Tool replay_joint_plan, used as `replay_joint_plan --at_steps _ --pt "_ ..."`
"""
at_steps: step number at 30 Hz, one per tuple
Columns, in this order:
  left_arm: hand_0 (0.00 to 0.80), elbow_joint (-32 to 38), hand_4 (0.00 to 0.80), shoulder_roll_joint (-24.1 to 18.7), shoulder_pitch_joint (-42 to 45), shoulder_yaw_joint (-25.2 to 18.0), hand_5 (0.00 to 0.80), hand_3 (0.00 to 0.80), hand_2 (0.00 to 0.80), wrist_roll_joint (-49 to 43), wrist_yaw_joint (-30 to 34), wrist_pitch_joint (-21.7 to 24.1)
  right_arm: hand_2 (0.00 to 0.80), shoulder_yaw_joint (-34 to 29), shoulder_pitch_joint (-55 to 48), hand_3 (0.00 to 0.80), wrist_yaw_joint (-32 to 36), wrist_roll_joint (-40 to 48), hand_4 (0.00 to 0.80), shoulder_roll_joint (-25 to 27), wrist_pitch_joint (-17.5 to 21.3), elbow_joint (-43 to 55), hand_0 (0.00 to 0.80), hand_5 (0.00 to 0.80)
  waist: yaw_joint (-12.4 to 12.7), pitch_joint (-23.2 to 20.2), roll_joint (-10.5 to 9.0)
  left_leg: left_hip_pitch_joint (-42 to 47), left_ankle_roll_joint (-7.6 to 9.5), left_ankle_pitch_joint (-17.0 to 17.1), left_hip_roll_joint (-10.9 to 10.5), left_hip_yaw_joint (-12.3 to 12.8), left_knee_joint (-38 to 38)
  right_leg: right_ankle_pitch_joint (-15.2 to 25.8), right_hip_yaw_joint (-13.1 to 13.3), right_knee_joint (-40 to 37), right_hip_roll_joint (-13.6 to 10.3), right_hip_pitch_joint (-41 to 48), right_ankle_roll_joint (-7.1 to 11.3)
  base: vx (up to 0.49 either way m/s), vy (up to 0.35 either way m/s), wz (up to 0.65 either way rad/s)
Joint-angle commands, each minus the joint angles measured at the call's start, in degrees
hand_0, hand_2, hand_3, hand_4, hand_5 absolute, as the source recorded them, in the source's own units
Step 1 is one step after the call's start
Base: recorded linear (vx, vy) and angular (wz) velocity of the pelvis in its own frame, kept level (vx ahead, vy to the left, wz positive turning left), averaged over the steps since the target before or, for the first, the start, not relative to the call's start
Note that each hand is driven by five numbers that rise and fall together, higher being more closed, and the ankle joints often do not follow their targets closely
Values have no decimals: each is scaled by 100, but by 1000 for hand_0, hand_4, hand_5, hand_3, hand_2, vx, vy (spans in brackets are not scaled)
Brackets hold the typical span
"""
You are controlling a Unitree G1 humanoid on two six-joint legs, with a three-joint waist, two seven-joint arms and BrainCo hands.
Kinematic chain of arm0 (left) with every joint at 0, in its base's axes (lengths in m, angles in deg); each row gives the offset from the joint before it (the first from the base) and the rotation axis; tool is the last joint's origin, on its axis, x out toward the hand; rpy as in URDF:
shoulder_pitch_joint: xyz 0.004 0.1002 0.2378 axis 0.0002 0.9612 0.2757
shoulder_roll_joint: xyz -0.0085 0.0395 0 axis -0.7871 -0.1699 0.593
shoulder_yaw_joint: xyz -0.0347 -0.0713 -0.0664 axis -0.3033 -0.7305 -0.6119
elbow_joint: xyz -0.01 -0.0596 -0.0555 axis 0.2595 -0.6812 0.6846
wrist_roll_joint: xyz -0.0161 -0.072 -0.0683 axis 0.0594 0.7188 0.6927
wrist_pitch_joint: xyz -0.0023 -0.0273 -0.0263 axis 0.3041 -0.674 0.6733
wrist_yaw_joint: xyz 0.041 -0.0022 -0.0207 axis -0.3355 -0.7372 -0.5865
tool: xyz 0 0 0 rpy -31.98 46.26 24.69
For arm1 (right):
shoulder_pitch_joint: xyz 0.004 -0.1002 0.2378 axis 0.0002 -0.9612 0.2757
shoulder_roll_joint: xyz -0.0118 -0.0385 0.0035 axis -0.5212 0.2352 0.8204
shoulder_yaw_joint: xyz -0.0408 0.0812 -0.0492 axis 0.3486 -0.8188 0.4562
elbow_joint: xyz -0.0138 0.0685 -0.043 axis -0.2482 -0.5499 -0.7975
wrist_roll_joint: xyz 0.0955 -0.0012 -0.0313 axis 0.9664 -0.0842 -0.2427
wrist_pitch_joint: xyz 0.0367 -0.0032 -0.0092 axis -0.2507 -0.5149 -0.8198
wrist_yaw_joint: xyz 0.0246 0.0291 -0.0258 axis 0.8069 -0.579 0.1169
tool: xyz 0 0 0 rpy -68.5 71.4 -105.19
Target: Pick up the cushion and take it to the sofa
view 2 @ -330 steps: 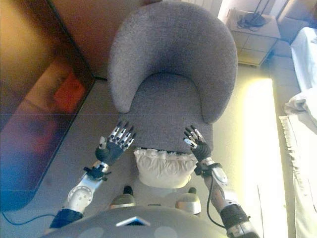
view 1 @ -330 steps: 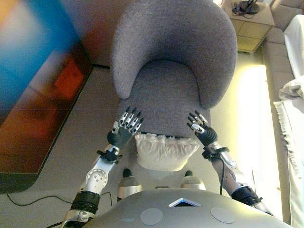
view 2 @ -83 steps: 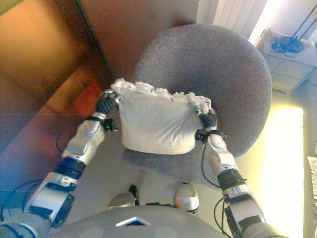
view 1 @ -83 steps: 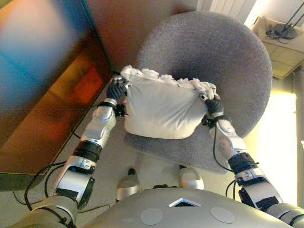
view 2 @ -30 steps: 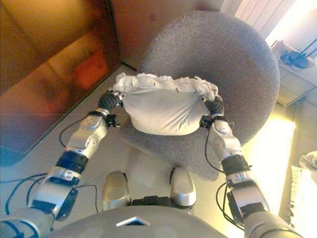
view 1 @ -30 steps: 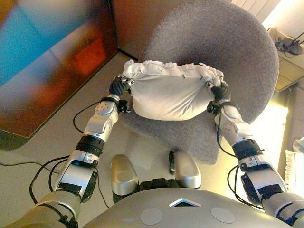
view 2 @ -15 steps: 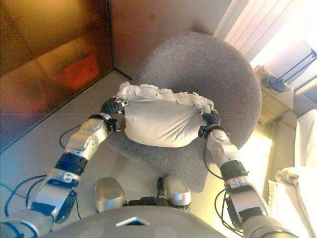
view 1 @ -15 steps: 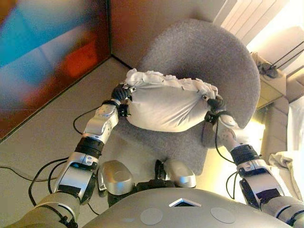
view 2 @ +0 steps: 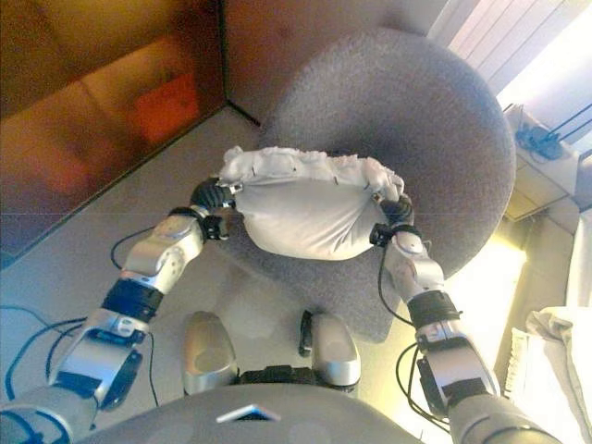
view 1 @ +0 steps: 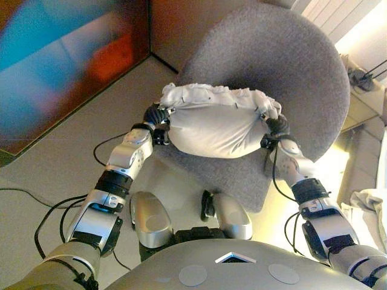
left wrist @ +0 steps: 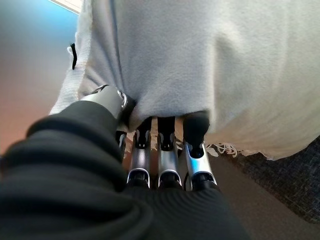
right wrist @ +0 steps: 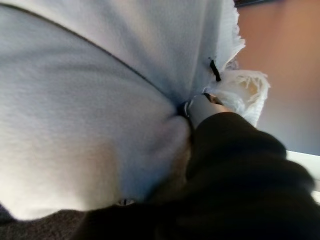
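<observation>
Above the grey armchair (view 1: 284, 66), both hands grip the cushion (view 1: 214, 127).

The cushion (view 1: 214, 124), propped on the floor against the armchair (view 1: 284, 66) front eleven seconds ago, is now raised above the seat. It is gripped at each end by the left hand (view 1: 156, 115) and right hand (view 1: 277, 125), previously held open and apart.
</observation>
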Motion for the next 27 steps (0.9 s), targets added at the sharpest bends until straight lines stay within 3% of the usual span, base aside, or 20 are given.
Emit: replay_joint_plan --at_steps 1,11,27 --pt "800 -129 800 -108 -206 125 800 800 800 176 -281 301 800 67 755 800 -15 138 800 -6 244 -170 800 800 65 56 -50 -29 -207 949 281 -137 -559 701 214 -309 -135 -116 328 -119 8 -13" --pt "800 -383 800 -196 -584 59 800 800 800 8 -111 247 800 367 1351 800 -14 437 800 77 232 -622 800 800 129 232 -194 -310 -230 823 226 -214 -253 751 245 -438 -99 -118 297 -36 -10 -3" --pt "800 -793 800 -29 -1508 308 800 800 800 235 -449 558 800 345 2159 800 -193 491 800 417 11 -764 800 800 25 659 21 -647 -277 1075 111 -318 -632 647 269 -305 -132 -600 274 -95 58 6"
